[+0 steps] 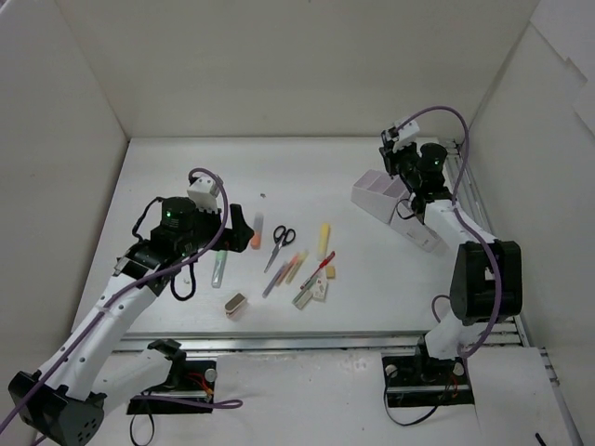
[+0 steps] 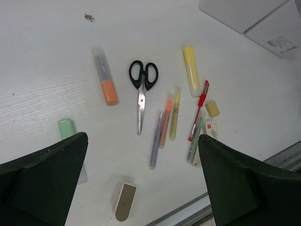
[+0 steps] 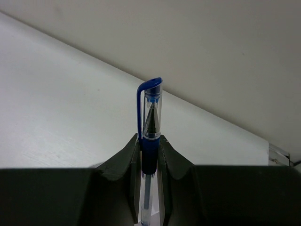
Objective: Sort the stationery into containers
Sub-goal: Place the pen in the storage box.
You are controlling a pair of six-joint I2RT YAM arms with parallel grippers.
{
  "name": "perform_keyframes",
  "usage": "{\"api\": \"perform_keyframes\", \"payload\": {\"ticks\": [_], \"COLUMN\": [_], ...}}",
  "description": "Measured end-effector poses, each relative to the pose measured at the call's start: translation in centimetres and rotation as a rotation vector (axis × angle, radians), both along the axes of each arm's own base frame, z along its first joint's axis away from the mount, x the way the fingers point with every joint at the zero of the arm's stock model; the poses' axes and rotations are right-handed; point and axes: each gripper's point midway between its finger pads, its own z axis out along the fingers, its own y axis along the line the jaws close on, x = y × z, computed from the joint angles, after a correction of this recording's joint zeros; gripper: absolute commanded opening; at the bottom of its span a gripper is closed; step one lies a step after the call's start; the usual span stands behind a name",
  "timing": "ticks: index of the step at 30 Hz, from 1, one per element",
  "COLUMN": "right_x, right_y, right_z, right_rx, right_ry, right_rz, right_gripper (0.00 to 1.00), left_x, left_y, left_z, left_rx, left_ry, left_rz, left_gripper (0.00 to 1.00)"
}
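The stationery lies in a loose cluster mid-table: black-handled scissors (image 2: 142,89), an orange marker (image 2: 105,77), a yellow marker (image 2: 191,70), a pale-green marker (image 2: 68,129), a red pen (image 2: 199,110), several thin pens (image 2: 165,123), a beige eraser (image 2: 212,108) and a metallic block (image 2: 125,201). My left gripper (image 2: 142,136) hangs open above them, at the left of the cluster (image 1: 244,226), with nothing between its fingers. My right gripper (image 3: 150,146) is shut on a blue capped pen (image 3: 151,117) held upright, over the white containers tray (image 1: 376,193) at the back right.
White walls enclose the table on the left, back and right. A metal rail (image 2: 225,202) runs along the near edge just below the cluster. A small dark speck (image 2: 88,17) lies behind the orange marker.
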Motion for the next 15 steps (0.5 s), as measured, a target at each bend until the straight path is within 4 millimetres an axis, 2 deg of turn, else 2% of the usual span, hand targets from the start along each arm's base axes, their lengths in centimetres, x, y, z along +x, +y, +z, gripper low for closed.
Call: {"api": "perform_keyframes", "payload": {"ticks": [5,10,13,14,15], "right_x": [2.0,2.0,1.5,1.4,1.2], "right_y": [-4.5,-6.5,-6.2,-6.1,-6.0], "right_z": [-2.2,-5.3,-6.4,-6.5,-6.6], "right_rx": [0.068,0.109,0.135,0.142,0.154], "right_ry": [0.009,0.046,0.057,0.055,0.054], "right_rz": [-0.104,-0.148,-0.137,-0.135,-0.132], "right_gripper": [0.00,0.00,0.12,0.26,0.30], "left_x": [1.2,2.2,2.6,2.7,2.7], "left_y": [0.5,1.0,1.2,1.2,1.2], "left_z": [-1.4,-2.5,-3.3,-3.6,-3.7], "left_rx": [0.006,0.020,0.032,0.035,0.036], "left_ry": [0.036,0.066,0.091,0.098,0.102], "left_rz": [0.045,0.076,0.086,0.088,0.088], "left_gripper": [0.99,0.99,0.99,0.99,0.99]}}
